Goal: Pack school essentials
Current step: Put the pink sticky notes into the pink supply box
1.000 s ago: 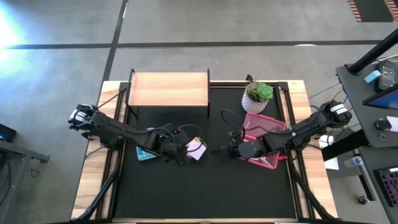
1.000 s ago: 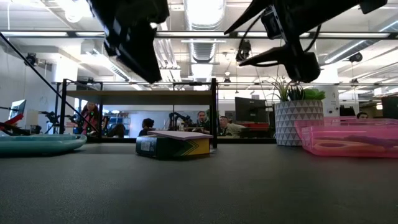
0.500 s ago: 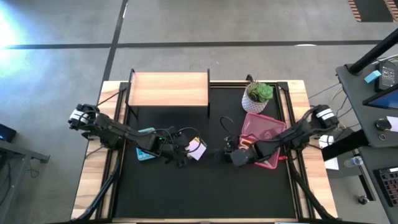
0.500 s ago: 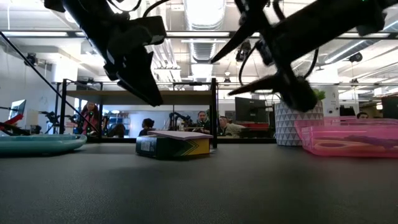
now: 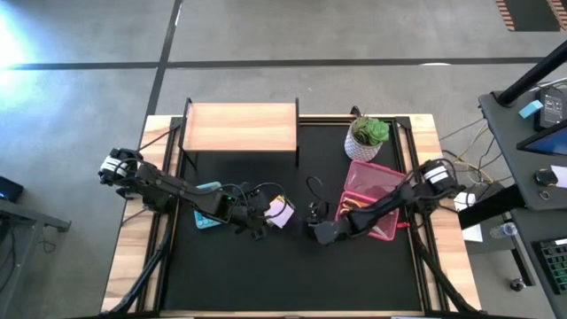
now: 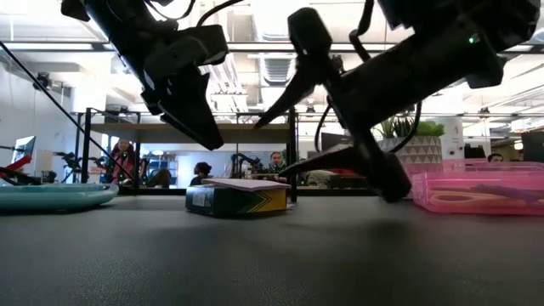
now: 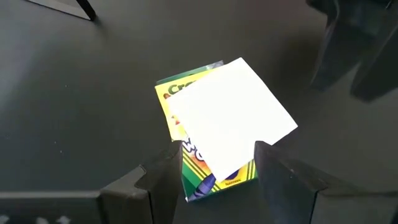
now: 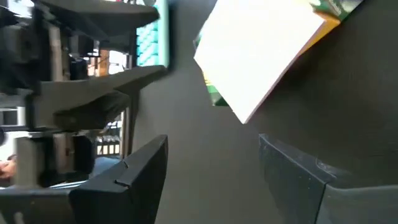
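Observation:
A yellow-green crayon box [image 5: 281, 213] lies flat on the black mat near its middle, with a pale square pad [image 7: 233, 121] on top of it. The low view shows the box [image 6: 238, 200] with the pad's edge above it. My left gripper [image 5: 260, 223] hovers open just left of the box; in its wrist view its fingers [image 7: 166, 171] stand on either side of the box's near corner, above it. My right gripper [image 5: 313, 232] is open, low over the mat to the right of the box, pointing at it [image 8: 267, 56].
A pink tray [image 5: 383, 182] with a few items inside lies on the right of the mat, under my right arm. A potted plant [image 5: 368, 135] stands behind it. A teal plate [image 5: 205, 219] sits under my left arm. A wooden shelf [image 5: 239, 127] is at the far edge.
My right gripper has moved from over the pink tray toward the table's left and down, ending low beside the crayon box, still open. My left gripper has dropped a little closer to the box. The box and pad have not moved.

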